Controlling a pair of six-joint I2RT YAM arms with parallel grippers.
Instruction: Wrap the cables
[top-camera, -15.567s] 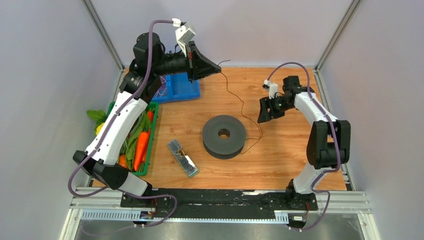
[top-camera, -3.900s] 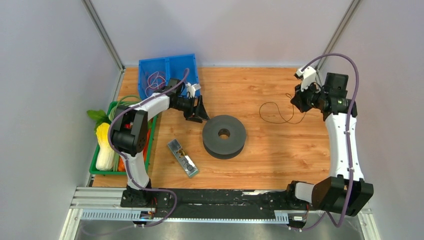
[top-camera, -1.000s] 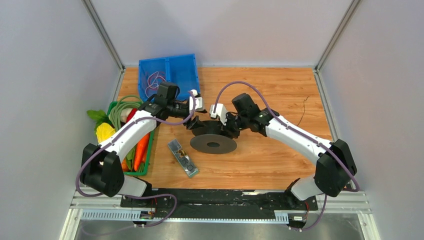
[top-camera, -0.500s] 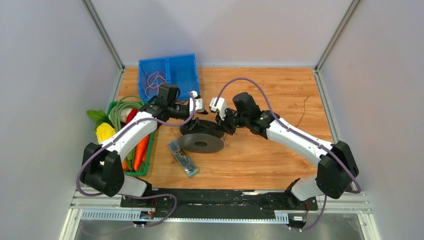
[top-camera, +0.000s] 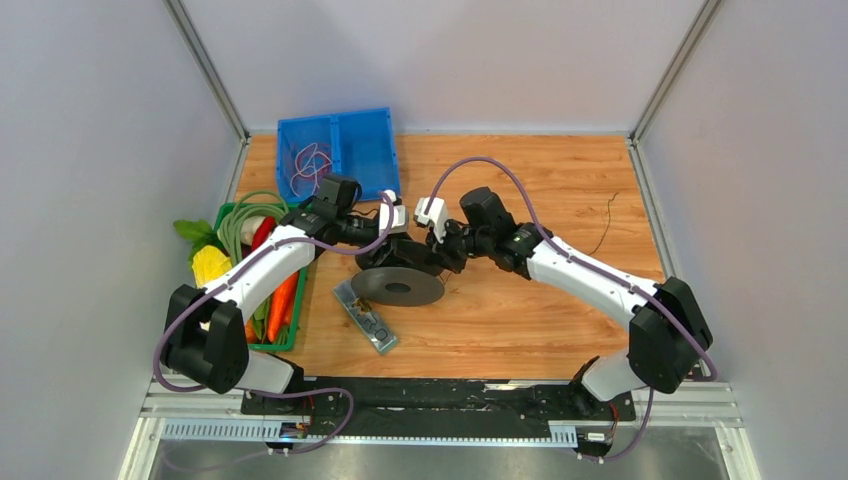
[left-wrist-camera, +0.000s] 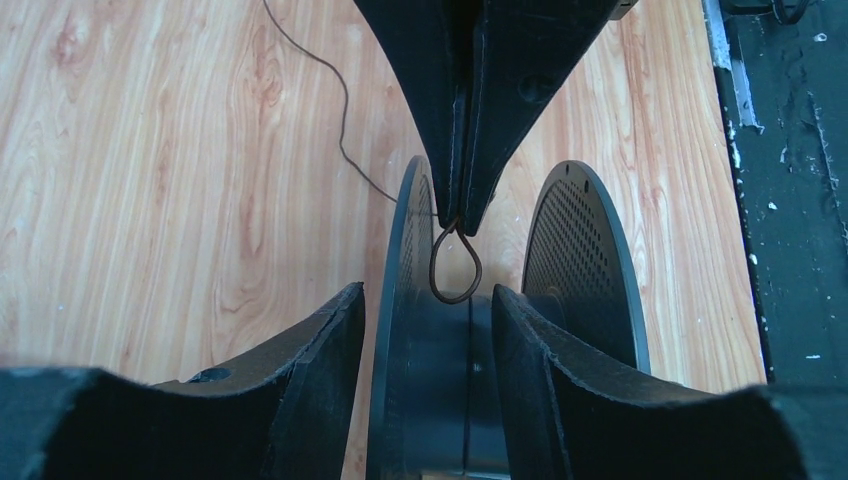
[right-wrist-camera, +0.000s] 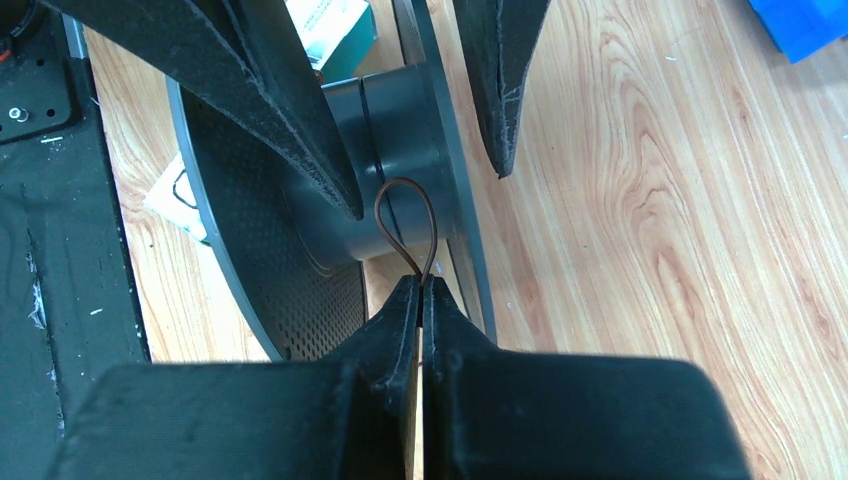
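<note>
The right pincer (right-wrist-camera: 420, 285) is pressed fully together on the cable (right-wrist-camera: 378, 213), with a small loop of the thin wire poking out just past its tips. That loop sits in the channel between the two discs of the spool (top-camera: 398, 287), right against the core or a hair off it; I cannot tell which.

The left pincer (left-wrist-camera: 426, 292) faces the right one from the opposite side. Its fingers stand well apart, astride one disc of the spool, with one finger outside that disc and the other down in the channel. In the right wrist view bare wood shows between the outer finger and the disc, so it looks to be steadying the spool more than clamping it.

The spool is tipped up on its edge on the worktop (top-camera: 540, 320). Its axis runs crosswise to the line along which both pincers point, so each looks straight down the channel at the core. The rest of the cable trails away behind the right pincer across the wood, with its free end lying well apart on that arm's outer side.

The cable is in the right pincer's keeping and the spool in the left's. Any wrapping has to go round the core within the channel, so the loop must be carried over or under the core, not sideways, where it would meet a disc.
</note>
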